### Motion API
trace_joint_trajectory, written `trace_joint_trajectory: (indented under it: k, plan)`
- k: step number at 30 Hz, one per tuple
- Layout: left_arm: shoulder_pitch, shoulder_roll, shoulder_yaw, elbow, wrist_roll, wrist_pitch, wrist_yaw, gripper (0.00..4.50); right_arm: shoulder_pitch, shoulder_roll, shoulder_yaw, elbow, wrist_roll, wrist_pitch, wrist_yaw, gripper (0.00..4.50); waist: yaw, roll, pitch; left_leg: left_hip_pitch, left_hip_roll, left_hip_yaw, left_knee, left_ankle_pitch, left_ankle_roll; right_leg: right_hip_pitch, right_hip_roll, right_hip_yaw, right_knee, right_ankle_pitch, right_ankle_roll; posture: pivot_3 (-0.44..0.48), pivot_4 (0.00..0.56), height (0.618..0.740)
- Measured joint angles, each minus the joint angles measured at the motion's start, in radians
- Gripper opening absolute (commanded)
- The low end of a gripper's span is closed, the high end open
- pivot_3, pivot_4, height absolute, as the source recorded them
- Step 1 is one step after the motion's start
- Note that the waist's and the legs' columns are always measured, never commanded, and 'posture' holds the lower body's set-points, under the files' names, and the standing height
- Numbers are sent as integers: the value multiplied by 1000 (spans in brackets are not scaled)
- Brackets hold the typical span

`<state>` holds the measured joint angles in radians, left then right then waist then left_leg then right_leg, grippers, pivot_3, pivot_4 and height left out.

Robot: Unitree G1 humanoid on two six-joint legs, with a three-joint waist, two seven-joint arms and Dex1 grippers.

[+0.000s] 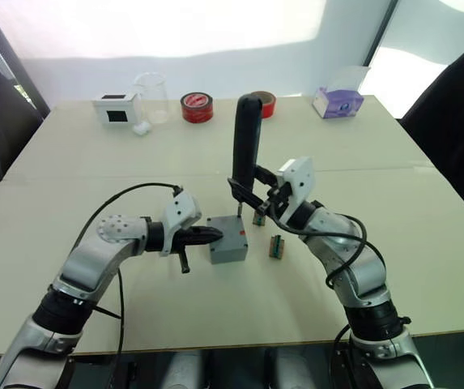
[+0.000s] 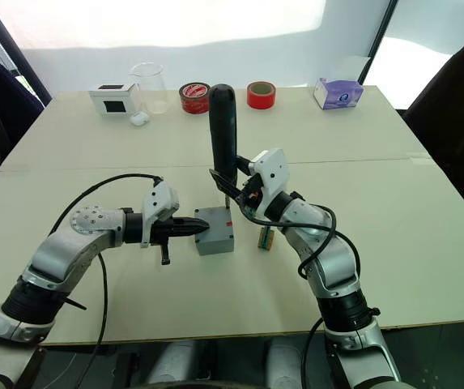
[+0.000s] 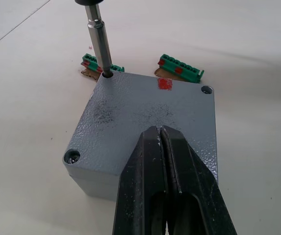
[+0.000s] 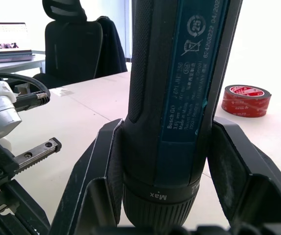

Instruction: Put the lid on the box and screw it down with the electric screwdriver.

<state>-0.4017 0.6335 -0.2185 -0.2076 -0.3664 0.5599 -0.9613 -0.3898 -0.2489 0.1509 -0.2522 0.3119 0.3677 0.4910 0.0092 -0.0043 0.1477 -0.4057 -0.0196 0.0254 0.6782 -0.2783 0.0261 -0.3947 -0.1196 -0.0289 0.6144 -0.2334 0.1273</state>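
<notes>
Blue-black electric screwdriver (image 4: 169,98), marked "Bosch GO" and "Max", clamped between right gripper (image 4: 165,161) fingers. Left gripper (image 3: 167,186) fingers pressed together on the lid (image 3: 145,112).

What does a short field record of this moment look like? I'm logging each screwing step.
lid: seated on the box, red mark on top
electric screwdriver: upright, bit in a corner screw hole of the lid
right gripper: shut on the screwdriver
left gripper: shut, fingertips resting on the lid
beside box: two green terminal blocks
</notes>
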Motion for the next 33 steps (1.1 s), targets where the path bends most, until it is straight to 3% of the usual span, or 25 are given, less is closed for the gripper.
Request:
trace_joint_trajectory:
  k: [15,33]
  plan:
    - [2,-6,-3,-3,14,8,-1,0,5,-1,1,7,-2,0,8,1851,0,0,-1,12,1,0,-3,-4,0,6,0,0,-1,-5,-7,0,150,740]
    - [1,-12,-2,-2,20,11,-9,0,3,-9,1,8,-4,-2,28,1851,1,-2,-2,15,0,0,-11,-4,-1,5,-3,0,-3,-6,-9,0,150,740]
